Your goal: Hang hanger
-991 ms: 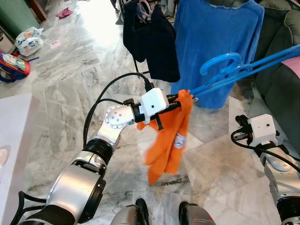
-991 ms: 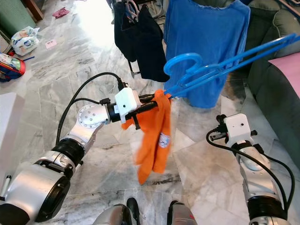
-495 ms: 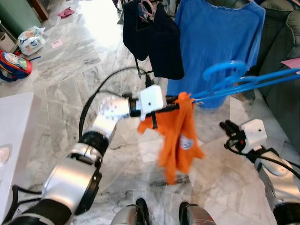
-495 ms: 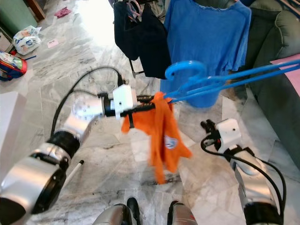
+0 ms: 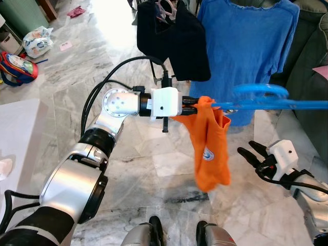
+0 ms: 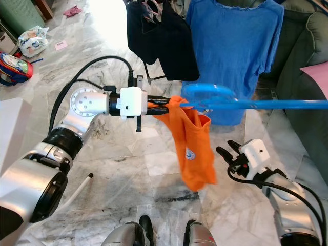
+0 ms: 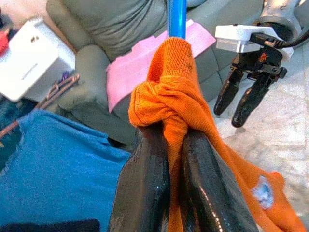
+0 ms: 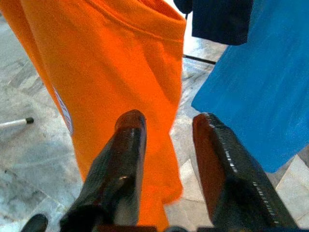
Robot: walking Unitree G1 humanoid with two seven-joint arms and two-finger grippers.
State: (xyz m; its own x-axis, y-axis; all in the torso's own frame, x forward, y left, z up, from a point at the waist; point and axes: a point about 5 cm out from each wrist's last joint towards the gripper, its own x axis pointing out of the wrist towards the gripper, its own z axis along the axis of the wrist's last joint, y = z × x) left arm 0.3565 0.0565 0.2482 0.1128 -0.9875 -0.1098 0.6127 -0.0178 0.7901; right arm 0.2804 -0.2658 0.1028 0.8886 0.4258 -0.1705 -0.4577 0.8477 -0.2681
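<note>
A blue plastic hanger [image 5: 266,100] lies nearly level in front of me, its hook [image 6: 207,93] pointing left. A small orange shirt [image 5: 209,148] dangles from its near end. My left gripper [image 5: 197,104] is shut on the bunched orange cloth [image 7: 161,104] at that end of the hanger. My right gripper [image 5: 252,155] is open, low on the right, its fingers [image 8: 123,154] pointing at the hanging orange shirt [image 8: 111,72] without touching it.
A blue T-shirt [image 5: 248,46] and dark garments [image 5: 174,36] hang on a rack just beyond. A grey-green sofa [image 5: 312,72] with a pink cloth [image 7: 145,60] stands on the right. A white table edge [image 5: 15,133], bags [image 5: 18,64] and marble floor lie left.
The hanger has tipped from sloping up-right to nearly level. My left gripper has turned with the shirt. My right gripper has moved closer and turned toward the shirt.
</note>
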